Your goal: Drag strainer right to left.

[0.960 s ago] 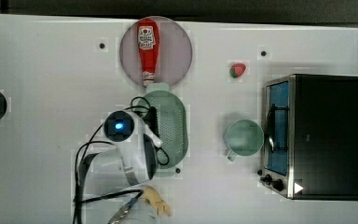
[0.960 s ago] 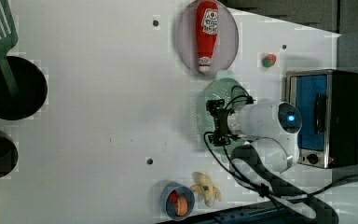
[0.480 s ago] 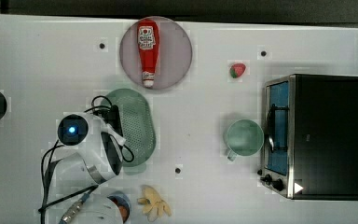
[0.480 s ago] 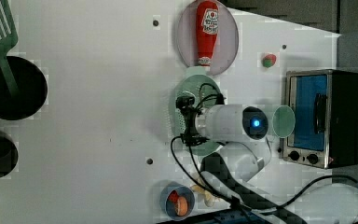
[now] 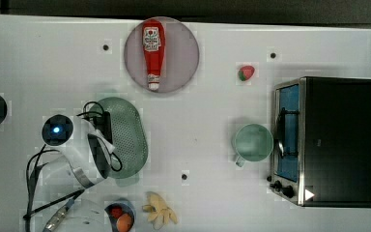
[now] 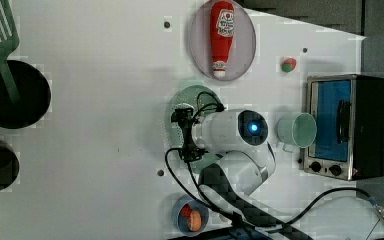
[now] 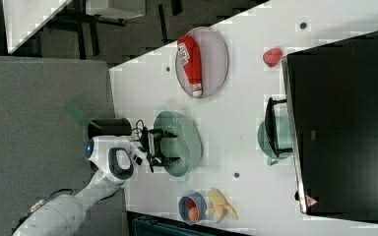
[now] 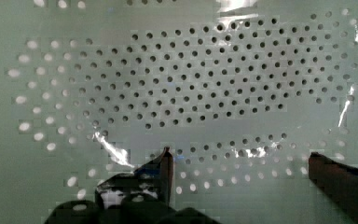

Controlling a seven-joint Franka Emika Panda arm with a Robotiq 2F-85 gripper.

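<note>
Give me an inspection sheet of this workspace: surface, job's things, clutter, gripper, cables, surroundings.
Surface: white table, small dark holes.
Job's things: strainer on the top view's left half, upright, arm over it.
Clutter: ketchup bottle lying on a round plate; strawberry; mug beside the toaster oven; banana; bowl of fruit.
Gripper: gripper open, fingers inside the strainer.
Cables: black cables along the arm.
Surroundings: black pots, green spatula.

A robot lab's mock kitchen: white bolt-holed table (image 5: 212,121), toaster oven (image 5: 326,141), ketchup bottle (image 5: 152,52), toy banana (image 5: 160,209).
</note>
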